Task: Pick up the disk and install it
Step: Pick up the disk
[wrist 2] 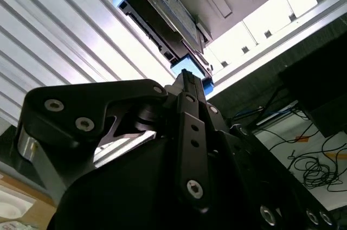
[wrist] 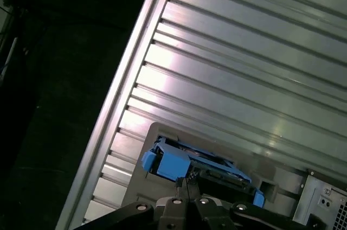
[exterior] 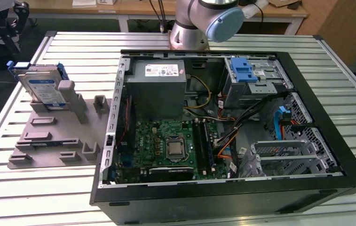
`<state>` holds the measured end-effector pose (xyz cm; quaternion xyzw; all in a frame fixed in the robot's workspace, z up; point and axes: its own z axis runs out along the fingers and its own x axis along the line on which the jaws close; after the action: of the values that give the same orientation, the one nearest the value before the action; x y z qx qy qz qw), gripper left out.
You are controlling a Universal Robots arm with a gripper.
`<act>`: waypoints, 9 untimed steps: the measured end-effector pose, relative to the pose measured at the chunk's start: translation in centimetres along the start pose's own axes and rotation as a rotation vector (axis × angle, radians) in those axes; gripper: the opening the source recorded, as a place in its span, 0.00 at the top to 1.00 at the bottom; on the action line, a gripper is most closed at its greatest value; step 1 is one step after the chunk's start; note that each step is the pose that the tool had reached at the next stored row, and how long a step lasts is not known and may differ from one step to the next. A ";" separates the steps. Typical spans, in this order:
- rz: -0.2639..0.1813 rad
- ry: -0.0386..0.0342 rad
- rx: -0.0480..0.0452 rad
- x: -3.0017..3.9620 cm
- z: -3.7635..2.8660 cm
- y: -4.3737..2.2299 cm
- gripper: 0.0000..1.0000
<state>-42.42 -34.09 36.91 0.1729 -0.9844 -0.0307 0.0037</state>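
Note:
The disk (exterior: 42, 87) stands on edge in a slot at the far end of a grey fixture (exterior: 46, 136), on the exterior view's left. It is silver-grey with a white-and-blue label and a blue bracket. In both wrist views the disk (wrist 2: 162, 16) (wrist: 171, 162) lies just beyond my fingertips, edge-on, its blue bracket ends showing. My gripper (wrist: 186, 182) (wrist 2: 187, 75) hangs above it, apart from it, with the fingers together and nothing between them.
An open computer case (exterior: 228, 122) lies on the slatted metal table (exterior: 21, 188), beside the fixture. Inside are a grey power-supply box (exterior: 155, 87), a motherboard (exterior: 168, 148), loose cables and a metal drive cage with a blue latch (exterior: 253, 77). The arm's base (exterior: 193, 28) stands behind the case.

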 end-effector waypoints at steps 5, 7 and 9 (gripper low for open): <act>-0.014 0.0016 -0.0003 0.00 0.00 0.00 0.89; -0.015 0.0016 -0.0003 0.00 0.00 0.00 0.89; -0.015 0.0016 -0.0003 0.00 0.00 0.00 0.89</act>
<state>-42.42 -34.09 36.91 0.1802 -0.9831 -0.0307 0.0043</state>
